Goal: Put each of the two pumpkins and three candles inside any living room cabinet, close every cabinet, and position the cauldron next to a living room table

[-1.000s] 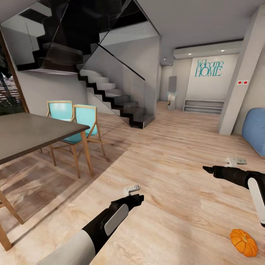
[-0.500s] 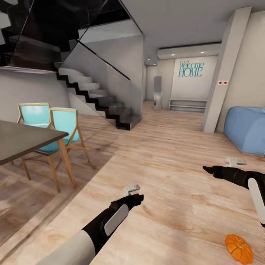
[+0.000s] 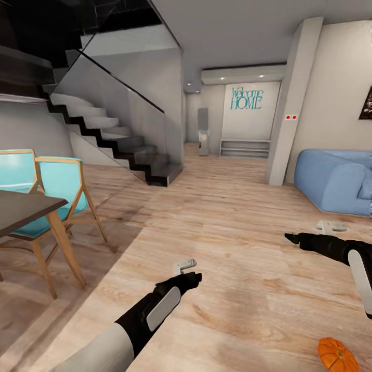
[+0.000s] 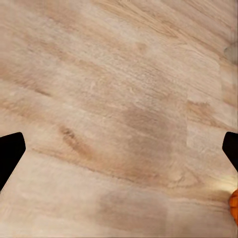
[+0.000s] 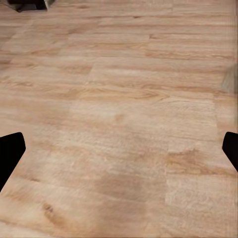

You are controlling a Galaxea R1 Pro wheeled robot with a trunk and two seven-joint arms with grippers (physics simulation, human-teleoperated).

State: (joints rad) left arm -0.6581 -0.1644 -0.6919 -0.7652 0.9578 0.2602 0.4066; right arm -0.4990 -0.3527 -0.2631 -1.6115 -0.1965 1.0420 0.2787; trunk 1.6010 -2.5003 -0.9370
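One small orange pumpkin (image 3: pixel 338 355) lies on the wood floor at the lower right of the head view, below my right forearm. Its edge also shows in the left wrist view as an orange sliver, the pumpkin (image 4: pixel 234 206). My left gripper (image 3: pixel 185 266) hangs open over bare floor, well left of the pumpkin. My right gripper (image 3: pixel 330 226) is open too, above the floor and farther from me than the pumpkin. Both wrist views show dark fingertips (image 4: pixel 10 153) (image 5: pixel 10 153) set wide apart with nothing between them. The cabinet and cauldron are out of view, but a greyish candle's edge shows at the right of both wrist views.
A dark table (image 3: pixel 20 206) with two teal chairs (image 3: pixel 59 181) stands at the left. A staircase (image 3: pixel 119 144) rises behind them. A blue sofa (image 3: pixel 336 181) sits at the right beside a white pillar (image 3: pixel 287 103). Open wood floor (image 3: pixel 222 206) runs ahead.
The camera has swung to the right, so the table, chairs and stairs slid left and more of the sofa came in. Both arms hold the same pose.
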